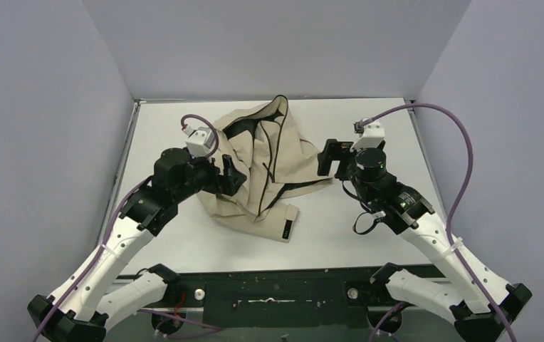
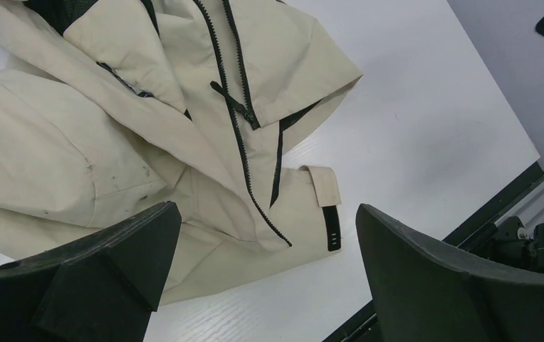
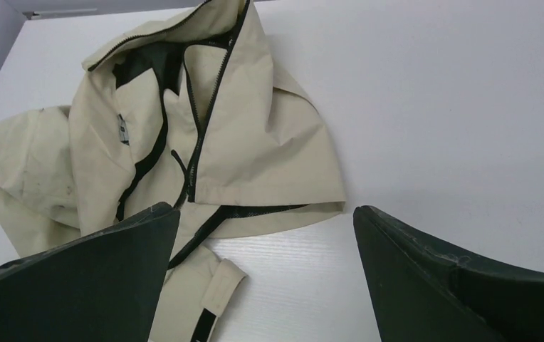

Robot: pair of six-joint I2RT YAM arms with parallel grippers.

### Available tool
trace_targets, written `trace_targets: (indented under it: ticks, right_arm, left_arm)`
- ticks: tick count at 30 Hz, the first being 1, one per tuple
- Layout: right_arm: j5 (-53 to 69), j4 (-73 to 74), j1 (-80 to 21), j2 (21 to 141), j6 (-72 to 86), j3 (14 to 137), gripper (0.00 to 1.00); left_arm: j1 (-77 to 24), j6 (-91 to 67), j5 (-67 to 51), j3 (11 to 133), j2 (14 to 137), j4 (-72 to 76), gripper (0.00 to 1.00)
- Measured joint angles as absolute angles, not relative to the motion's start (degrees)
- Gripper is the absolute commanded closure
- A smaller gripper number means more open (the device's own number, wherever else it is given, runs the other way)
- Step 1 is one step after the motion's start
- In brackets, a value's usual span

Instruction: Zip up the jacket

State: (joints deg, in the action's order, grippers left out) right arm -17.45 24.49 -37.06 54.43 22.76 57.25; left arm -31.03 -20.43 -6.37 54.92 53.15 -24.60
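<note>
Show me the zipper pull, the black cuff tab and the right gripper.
zipper pull (image 2: 235,107), left wrist view, middle of the black pull.
cuff tab (image 2: 331,228), left wrist view, centre of the black strip.
right gripper (image 3: 267,221), right wrist view, midway between its open fingertips.

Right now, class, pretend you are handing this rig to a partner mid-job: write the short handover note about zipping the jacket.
Left gripper: open, empty, close beside the jacket.
Right gripper: open, empty, on the jacket's other side.
Jacket: crumpled on the table between the arms, front open, zipper apart, one cuff toward the arm bases.
Done: nothing zipped yet.
Left: flatten it, join the zipper ends, pull the zipper closed.
</note>
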Motion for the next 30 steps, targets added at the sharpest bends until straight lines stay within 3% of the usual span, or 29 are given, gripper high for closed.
trace_targets:
  ticks: [7, 20, 30]
  right_arm:
    - [-19.77, 24.97, -37.06, 56.90, 22.87, 60.20, 0.00]
    - [-14.63, 20.25, -35.14, 74.06, 19.99, 61.23, 0.00]
    - [-8.25, 15.33, -31.73, 90.39, 22.13, 70.28, 0.00]
  left_arm:
    - [-31.03, -20.64, -2.83, 52.05, 50.46, -24.18, 0.03]
    - [-31.03, -20.84, 3.42, 49.10, 47.81, -25.41, 0.03]
    - [-30.92, -21.47, 4.08, 48.47, 47.55, -26.02, 0.04]
